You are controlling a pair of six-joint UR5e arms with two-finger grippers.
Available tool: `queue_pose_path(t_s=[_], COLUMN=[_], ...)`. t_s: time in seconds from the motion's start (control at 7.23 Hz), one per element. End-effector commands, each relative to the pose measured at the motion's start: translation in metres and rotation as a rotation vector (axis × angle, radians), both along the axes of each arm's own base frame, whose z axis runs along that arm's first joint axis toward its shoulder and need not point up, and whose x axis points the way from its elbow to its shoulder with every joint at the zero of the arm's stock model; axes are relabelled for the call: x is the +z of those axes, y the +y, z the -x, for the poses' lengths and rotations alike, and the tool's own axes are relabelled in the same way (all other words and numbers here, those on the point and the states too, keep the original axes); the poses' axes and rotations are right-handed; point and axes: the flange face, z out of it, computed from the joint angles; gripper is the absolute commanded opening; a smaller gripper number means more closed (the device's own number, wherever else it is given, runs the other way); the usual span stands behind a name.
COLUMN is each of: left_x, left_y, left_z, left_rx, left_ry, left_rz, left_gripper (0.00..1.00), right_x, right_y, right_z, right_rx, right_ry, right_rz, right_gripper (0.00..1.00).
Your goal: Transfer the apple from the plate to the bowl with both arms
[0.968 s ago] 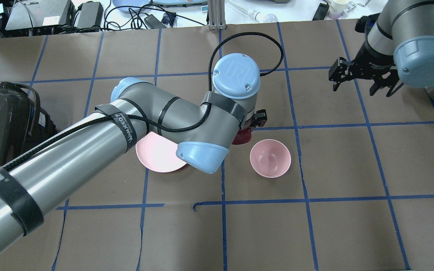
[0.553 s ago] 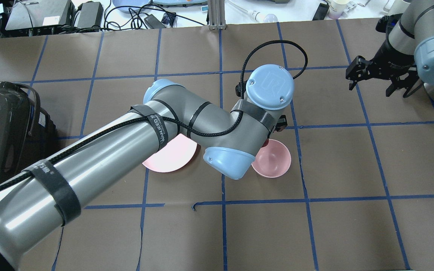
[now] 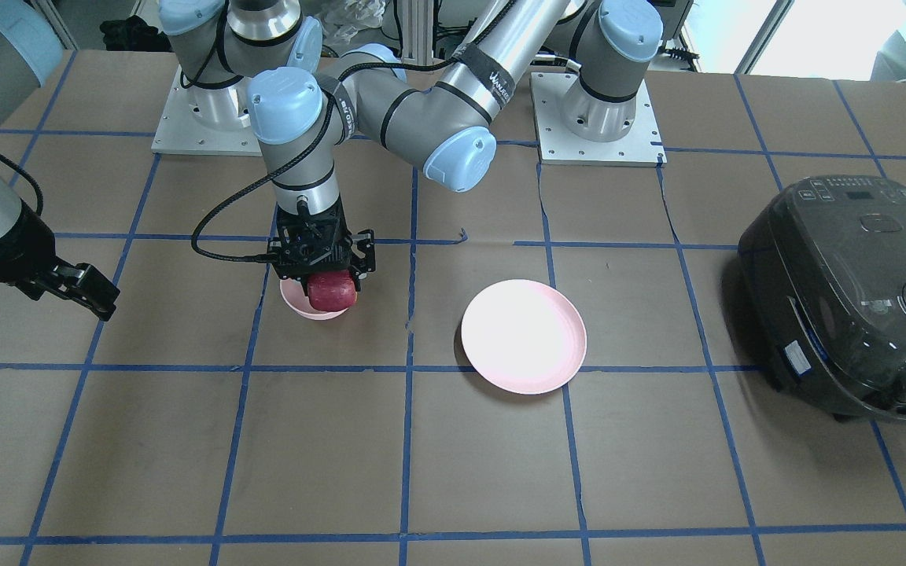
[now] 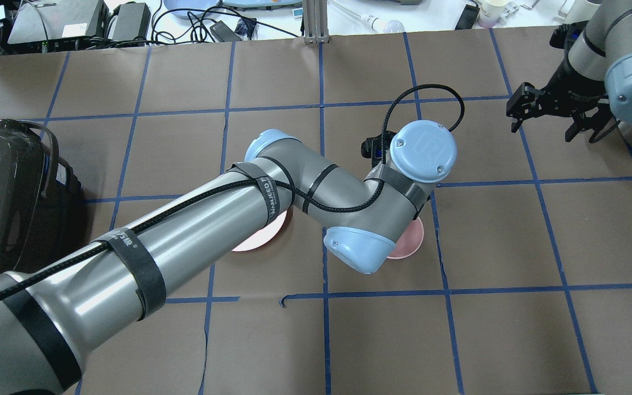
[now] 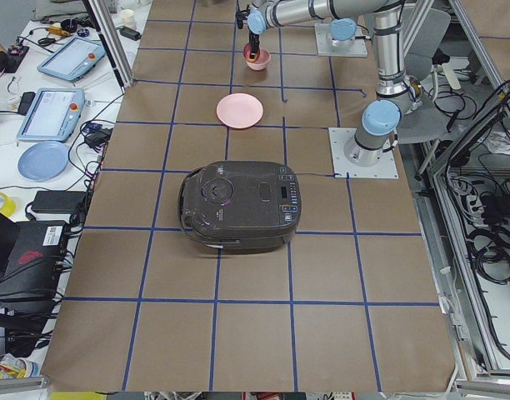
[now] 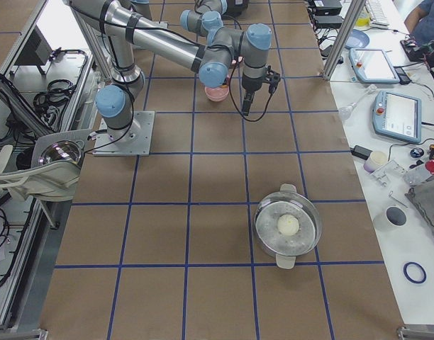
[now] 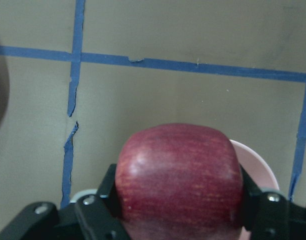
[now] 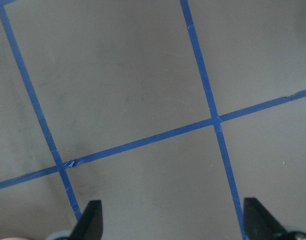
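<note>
Left gripper (image 3: 329, 277) is clamped on both sides of the apple (image 3: 333, 294) and holds it directly over the bowl (image 3: 293, 302). The fruit's underside is still above the rim. The plate (image 3: 524, 336) bears nothing and lies well apart. Right gripper (image 4: 542, 133) stands wide, holding nothing, off to the side. Recommended: lower until the apple seats, keeping it centred since the bowl is barely wider. Part the fingers slowly, then lift straight up so the bowl does not tip.
</note>
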Motion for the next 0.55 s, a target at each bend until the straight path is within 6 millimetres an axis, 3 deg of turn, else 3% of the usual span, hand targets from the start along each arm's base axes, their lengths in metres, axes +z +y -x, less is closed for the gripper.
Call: queue_pose_path(t_s=[0.0,0.41], left_x=[-0.0068,-0.0090], left_y=[0.0050,0.0090], left_z=[0.0071,0.0116], left_rx=[0.009,0.002], left_ry=[-0.001,-0.002], left_rz=[-0.005,-0.006], left_gripper=[0.48,0.51], right_x=[0.0001,0.0002], right_y=[0.0000,-0.0001], right_z=[0.0003,0.0003], right_rx=[0.001,0.004], right_ry=[0.003,0.003], right_rz=[0.000,0.001], right_gripper=[1.00,1.00])
